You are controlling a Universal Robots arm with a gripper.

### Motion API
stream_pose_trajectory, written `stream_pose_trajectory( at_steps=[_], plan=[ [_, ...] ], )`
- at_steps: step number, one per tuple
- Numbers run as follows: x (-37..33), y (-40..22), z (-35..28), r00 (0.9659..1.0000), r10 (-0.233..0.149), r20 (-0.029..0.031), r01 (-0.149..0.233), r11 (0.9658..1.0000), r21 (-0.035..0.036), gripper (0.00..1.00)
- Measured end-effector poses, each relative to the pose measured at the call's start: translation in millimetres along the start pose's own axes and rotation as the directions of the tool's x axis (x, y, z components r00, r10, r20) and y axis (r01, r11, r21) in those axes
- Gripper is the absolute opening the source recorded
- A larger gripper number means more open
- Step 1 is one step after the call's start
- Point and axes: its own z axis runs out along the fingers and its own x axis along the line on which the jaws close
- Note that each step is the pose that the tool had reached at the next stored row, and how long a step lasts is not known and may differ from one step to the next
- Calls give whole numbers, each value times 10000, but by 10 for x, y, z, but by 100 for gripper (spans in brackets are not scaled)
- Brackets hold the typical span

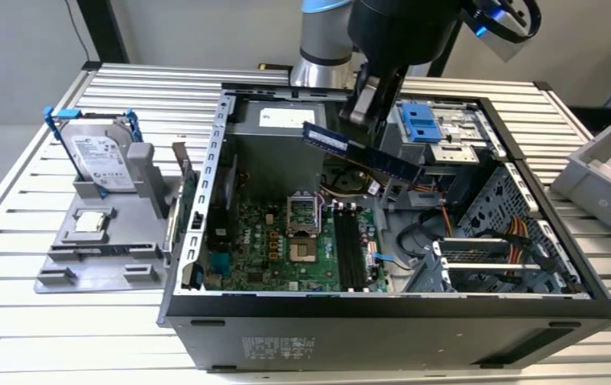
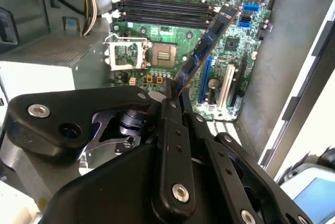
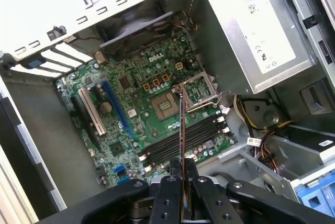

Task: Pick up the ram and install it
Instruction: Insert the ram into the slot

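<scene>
End effector (image 3: 182, 165) is noted clamped near the middle of the ram (image 3: 181, 124). The ram is held tilted in the air, above the motherboard (image 3: 125, 124) and apart from its memory slots (image 3: 207, 132). Open computer case (image 1: 391, 321) is set on slatted worktop (image 1: 59, 337).

The exterior view stood off the arm, high above the open computer case (image 1: 391, 321), and looked down at a slant across the slatted table (image 1: 6, 337), wide enough to take in the whole case. Both wrist views sat close behind the gripper (image 3: 182, 164), facing down along it into the case; the first wrist view saw the ram (image 3: 181, 124) edge-on and the second wrist view saw its flat side. All three views shared the motherboard (image 1: 273, 249), with its socket and memory slots.
</scene>
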Motion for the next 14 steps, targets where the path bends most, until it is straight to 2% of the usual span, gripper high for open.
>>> stream_pose_trajectory(
  at_steps=[4,7,11,14],
  plan=[
    [6,-3,0,9989,468,23,-468,9989,11,0],
    [10,-6,0,9966,818,40,-818,9966,18,0],
    [16,-9,-1,9917,1280,63,-1281,9918,26,0],
    [21,-11,0,9866,1631,82,-1631,9866,32,0]
  ],
)
